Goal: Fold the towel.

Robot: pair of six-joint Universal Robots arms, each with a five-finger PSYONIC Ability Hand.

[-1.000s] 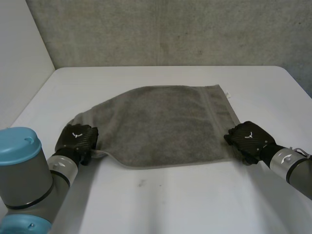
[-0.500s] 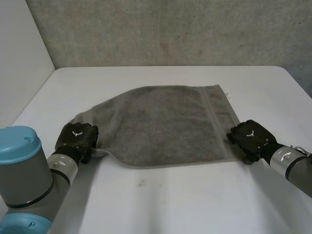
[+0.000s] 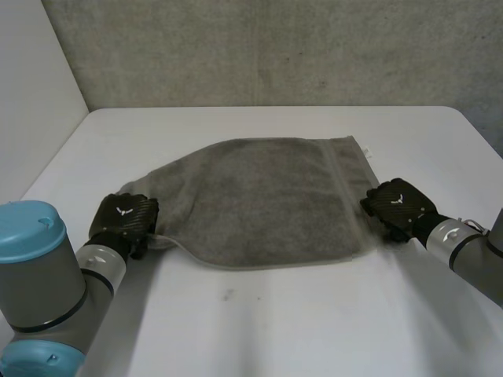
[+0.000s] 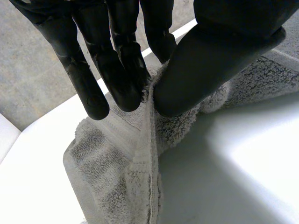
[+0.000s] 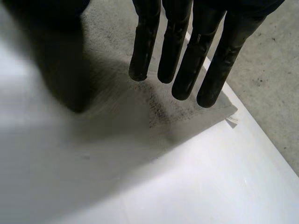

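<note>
Grey terry towel [image 3: 267, 200] lay spread across the middle of the white desk [image 3: 275, 330], mostly flat, its far right corner carrying a small white label [image 3: 368, 151]. The near left corner was drawn out into a bunched point, and the left robot hand [image 3: 123, 220] sat on that point, knuckles up, at the end of the grey arm with its light-blue cap.

In the left wrist view, the towel [image 4: 117, 177] rose in a fold between the fingers [image 4: 119, 70] on one side and the thumb [image 4: 201, 60] on the other, so the left robot hand pinched the hemmed edge at that corner.

The right robot hand [image 3: 397, 206] was at the towel's right edge, closer to its near corner than to the labelled one. In the right wrist view its fingers [image 5: 180, 51] were straight and slightly spread over the cloth [image 5: 140, 107], pointing towards the corner with the label [image 5: 231, 120], and nothing was held between them. I could not tell whether the fingertips touched the towel.

A rough concrete wall [image 3: 275, 47] stood behind the desk.
</note>
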